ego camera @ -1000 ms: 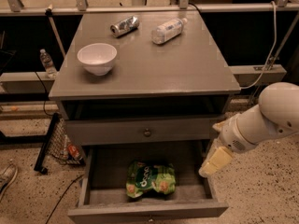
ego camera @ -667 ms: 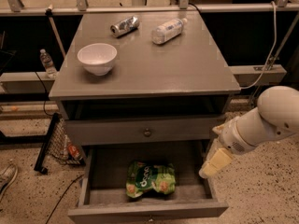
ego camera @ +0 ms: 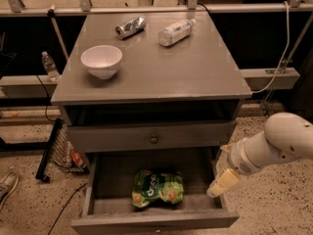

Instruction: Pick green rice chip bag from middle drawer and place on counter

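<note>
The green rice chip bag (ego camera: 157,188) lies flat on the floor of the open middle drawer (ego camera: 115,177), near its front wall and about at mid-width. The counter (ego camera: 161,72) is the grey cabinet top above it. My gripper (ego camera: 217,186), cream-coloured at the end of a white arm, hangs at the drawer's right side wall, to the right of the bag and apart from it. It holds nothing that I can see.
On the counter stand a white bowl (ego camera: 101,60) at the left, a crushed can (ego camera: 130,27) and a clear plastic bottle (ego camera: 175,31) lying at the back. A shut drawer front with a brass knob (ego camera: 154,138) sits above the open drawer. A black mesh rack (ego camera: 58,153) leans at the cabinet's left.
My arm and gripper have dropped a little lower beside the drawer's right wall. The bag and the things on the counter have not moved.
</note>
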Available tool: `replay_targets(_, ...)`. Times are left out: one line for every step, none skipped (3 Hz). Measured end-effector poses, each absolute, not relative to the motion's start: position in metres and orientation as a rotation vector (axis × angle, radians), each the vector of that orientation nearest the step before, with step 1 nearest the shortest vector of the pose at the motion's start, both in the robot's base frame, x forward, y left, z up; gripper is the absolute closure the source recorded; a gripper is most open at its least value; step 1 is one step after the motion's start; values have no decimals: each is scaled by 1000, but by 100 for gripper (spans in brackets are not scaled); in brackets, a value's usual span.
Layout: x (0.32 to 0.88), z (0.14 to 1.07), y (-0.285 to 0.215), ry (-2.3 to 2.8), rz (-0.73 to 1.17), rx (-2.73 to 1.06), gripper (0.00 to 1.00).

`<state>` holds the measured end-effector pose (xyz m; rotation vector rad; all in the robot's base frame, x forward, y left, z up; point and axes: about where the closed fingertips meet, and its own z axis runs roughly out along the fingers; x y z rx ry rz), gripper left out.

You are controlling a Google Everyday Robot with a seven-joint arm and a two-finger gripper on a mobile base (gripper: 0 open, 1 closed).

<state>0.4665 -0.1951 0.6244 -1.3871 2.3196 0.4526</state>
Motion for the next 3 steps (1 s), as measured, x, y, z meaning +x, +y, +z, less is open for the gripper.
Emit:
replay_targets(470,588,-180,2286,492,-1379,0)
replay_targets(472,563,-168,2261,538,-1368,0)
replay_targets(472,563,-168,2261,539,-1369,0)
